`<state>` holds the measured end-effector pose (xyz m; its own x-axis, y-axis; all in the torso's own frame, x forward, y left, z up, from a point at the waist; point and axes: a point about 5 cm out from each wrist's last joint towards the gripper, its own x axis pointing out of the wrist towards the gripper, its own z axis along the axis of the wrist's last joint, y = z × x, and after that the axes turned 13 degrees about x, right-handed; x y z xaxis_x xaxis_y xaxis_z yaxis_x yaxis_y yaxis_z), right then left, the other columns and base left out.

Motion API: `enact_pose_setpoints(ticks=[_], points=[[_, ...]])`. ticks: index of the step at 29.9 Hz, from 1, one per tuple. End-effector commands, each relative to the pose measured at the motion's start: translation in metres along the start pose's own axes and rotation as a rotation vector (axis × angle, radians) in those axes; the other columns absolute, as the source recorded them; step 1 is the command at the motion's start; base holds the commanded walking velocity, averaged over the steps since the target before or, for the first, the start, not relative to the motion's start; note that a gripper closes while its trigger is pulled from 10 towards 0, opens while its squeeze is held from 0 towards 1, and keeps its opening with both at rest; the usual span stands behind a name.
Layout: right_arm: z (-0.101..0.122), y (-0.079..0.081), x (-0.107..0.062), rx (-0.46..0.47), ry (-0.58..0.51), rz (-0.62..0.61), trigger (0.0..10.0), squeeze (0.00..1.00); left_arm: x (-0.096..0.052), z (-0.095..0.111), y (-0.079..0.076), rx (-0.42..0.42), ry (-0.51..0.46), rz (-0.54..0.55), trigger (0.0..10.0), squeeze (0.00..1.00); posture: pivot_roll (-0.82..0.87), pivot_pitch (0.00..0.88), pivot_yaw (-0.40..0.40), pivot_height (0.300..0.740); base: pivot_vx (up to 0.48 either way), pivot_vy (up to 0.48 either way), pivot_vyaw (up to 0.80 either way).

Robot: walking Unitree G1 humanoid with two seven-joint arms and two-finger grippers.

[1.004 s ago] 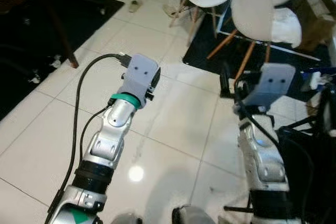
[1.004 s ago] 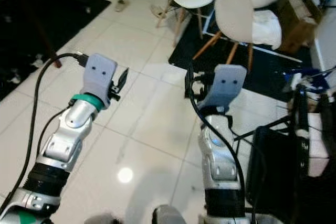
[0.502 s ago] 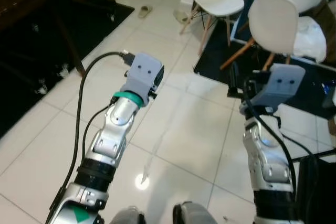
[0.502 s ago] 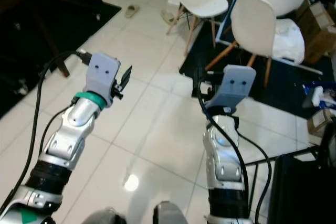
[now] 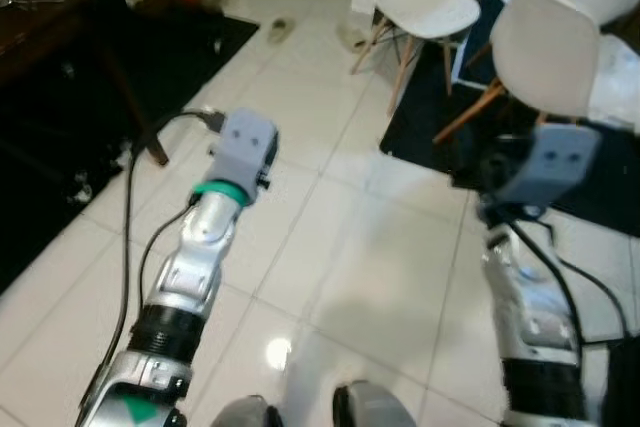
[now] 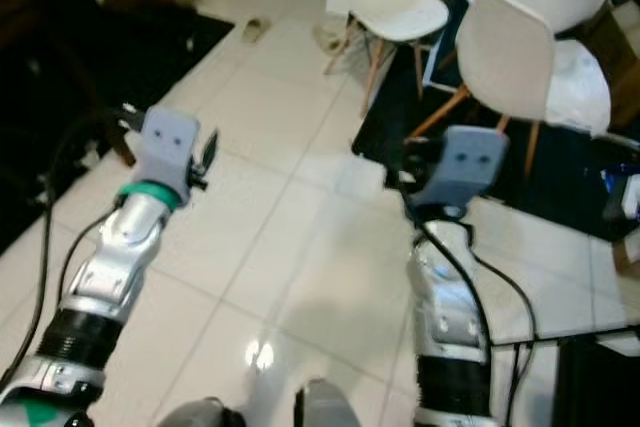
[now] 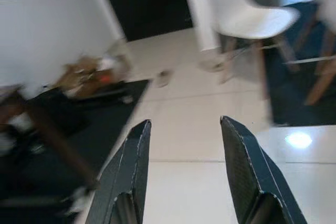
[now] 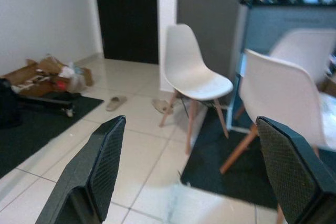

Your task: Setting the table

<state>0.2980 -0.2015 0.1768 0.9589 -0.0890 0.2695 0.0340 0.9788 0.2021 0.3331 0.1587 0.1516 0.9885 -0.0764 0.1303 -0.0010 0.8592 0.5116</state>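
Both arms reach out over the shiny white tile floor (image 5: 330, 247). The left pincer (image 7: 184, 145) is open and holds nothing. The right pincer (image 8: 194, 166) is wide open, empty too. Three white plastic chairs (image 8: 197, 74) stand far right. A dark wooden table (image 5: 60, 37) is far left.

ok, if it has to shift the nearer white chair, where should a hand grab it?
Probably the top edge of the backrest of the nearer white chair, reached from behind: that rim looks thin enough to pinch and faces the right hand, which is open.
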Motion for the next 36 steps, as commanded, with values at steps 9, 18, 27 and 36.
enact_pose_setpoints(ticks=[9,18,27,36], points=[[-0.005,0.017,0.007,0.036,0.064,0.168,10.0,0.00,-0.009,-0.014,0.015,0.004,0.047,0.063,10.0,0.02,-0.04,0.000,0.030,0.740,0.439,0.000,0.00],[-0.005,0.032,0.011,0.130,0.074,0.230,10.0,0.00,-0.005,-0.002,0.016,-0.017,0.006,0.082,10.0,0.02,-0.04,0.000,0.028,0.740,0.433,0.000,0.00],[-0.002,0.041,0.014,0.235,0.064,0.234,10.0,0.00,0.004,0.013,0.033,0.036,-0.071,0.100,10.0,0.02,-0.03,0.000,0.030,0.740,0.427,0.000,0.00],[0.000,0.034,0.018,0.323,0.055,0.185,10.0,0.00,0.005,0.016,0.028,0.022,-0.078,0.092,10.0,0.01,-0.04,0.000,0.032,0.740,0.420,0.000,0.00]])
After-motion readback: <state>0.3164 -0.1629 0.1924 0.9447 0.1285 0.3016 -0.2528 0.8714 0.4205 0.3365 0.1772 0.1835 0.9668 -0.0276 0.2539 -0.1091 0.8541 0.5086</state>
